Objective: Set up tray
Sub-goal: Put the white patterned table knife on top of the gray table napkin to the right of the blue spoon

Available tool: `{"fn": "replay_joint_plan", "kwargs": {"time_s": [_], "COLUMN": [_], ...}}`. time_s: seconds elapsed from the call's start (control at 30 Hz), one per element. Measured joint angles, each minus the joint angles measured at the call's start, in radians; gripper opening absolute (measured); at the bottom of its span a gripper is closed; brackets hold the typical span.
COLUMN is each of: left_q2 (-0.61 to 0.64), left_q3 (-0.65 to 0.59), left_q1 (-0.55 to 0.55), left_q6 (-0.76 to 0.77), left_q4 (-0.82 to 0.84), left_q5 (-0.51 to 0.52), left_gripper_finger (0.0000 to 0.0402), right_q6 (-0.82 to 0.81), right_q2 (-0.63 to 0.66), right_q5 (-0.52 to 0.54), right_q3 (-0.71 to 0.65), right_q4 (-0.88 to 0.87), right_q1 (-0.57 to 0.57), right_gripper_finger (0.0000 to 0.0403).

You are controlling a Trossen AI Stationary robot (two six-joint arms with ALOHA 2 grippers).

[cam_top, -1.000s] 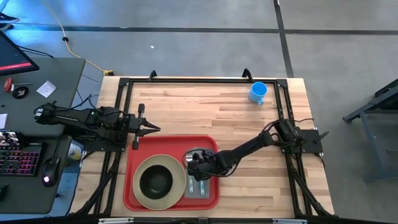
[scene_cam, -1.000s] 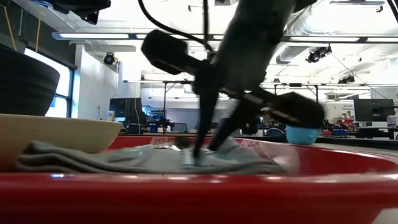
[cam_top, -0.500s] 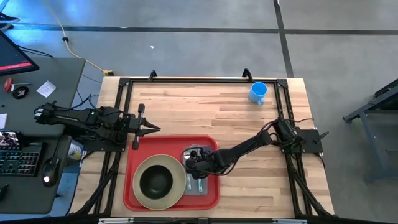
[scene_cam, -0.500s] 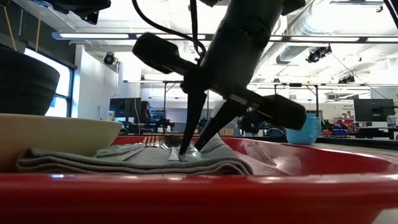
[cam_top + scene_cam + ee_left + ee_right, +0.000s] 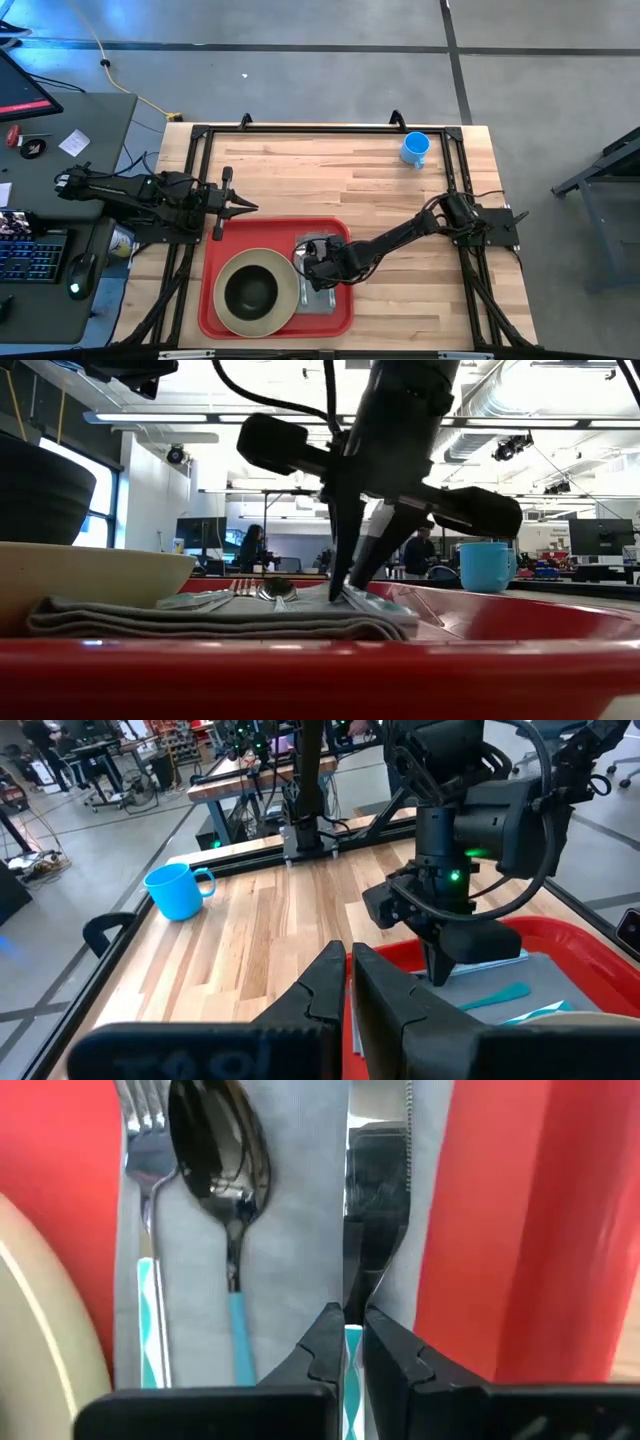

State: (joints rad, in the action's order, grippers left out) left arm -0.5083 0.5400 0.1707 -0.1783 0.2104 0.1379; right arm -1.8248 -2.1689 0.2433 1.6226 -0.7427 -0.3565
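The red tray (image 5: 215,300) lies at the table's near side. On it sits a cream plate (image 5: 287,290) with a dark bowl (image 5: 250,290). To the plate's right a grey napkin (image 5: 290,1210) carries a fork (image 5: 140,1140), a teal-handled spoon (image 5: 215,1140) and a knife (image 5: 378,1180). My right gripper (image 5: 312,268) stands over the napkin, shut on the knife. My left gripper (image 5: 250,208) waits slightly open, just beyond the tray's far left corner. My right gripper pinches the knife's teal handle (image 5: 352,1342) between its two fingertips (image 5: 343,585). It comes from above, pointing down, with the fingers across the handle. The knife lies flat along the napkin's right side (image 5: 385,603).
A blue mug (image 5: 415,148) stands near the table's far right corner. Black frame rails run along the left, far and right edges. Bare wood lies between the tray and the mug.
My right gripper has risen a little. The napkin, bunched and blurred under the fingers a second ago, now lies flat with the fork and spoon resting on it.
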Motion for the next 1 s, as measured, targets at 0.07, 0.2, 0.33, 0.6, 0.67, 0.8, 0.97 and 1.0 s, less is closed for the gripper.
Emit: {"fn": "replay_joint_plan", "kwargs": {"time_s": [0.07, 0.2, 0.33, 0.6, 0.67, 0.8, 0.97, 1.0], "left_q2": [0.0, 0.0, 0.0, 0.0, 0.0, 0.0, 0.0, 0.0], "left_q3": [0.0, 0.0, 0.0, 0.0, 0.0, 0.0, 0.0, 0.0], "left_q1": [0.0, 0.0, 0.0, 0.0, 0.0, 0.0, 0.0, 0.0], "left_q6": [0.0, 0.0, 0.0, 0.0, 0.0, 0.0, 0.0, 0.0], "left_q4": [-0.002, -0.002, -0.003, -0.003, -0.003, -0.003, -0.003, -0.003], "left_q5": [0.0, 0.0, 0.0, 0.0, 0.0, 0.0, 0.0, 0.0], "left_gripper_finger": [0.0056, 0.0056, 0.0056, 0.0056, 0.0056, 0.0056, 0.0056, 0.0056], "right_q6": [0.001, 0.003, 0.004, 0.002, 0.003, 0.004, 0.005, 0.005], "right_q2": [0.001, 0.002, 0.005, 0.004, 0.003, 0.003, 0.003, 0.003], "right_q5": [0.008, 0.009, 0.013, -0.008, -0.008, -0.006, 0.0, 0.001], "right_q3": [-0.014, -0.06, -0.084, -0.068, -0.06, -0.048, -0.048, -0.05], "right_q4": [0.025, 0.103, 0.157, 0.175, 0.18, 0.184, 0.181, 0.181], "right_q1": [0.0, 0.003, 0.003, 0.003, 0.003, 0.003, 0.003, 0.003], "right_gripper_finger": [0.0018, 0.0024, 0.0022, 0.0024, 0.0023, 0.0019, 0.0022, 0.0024]}}
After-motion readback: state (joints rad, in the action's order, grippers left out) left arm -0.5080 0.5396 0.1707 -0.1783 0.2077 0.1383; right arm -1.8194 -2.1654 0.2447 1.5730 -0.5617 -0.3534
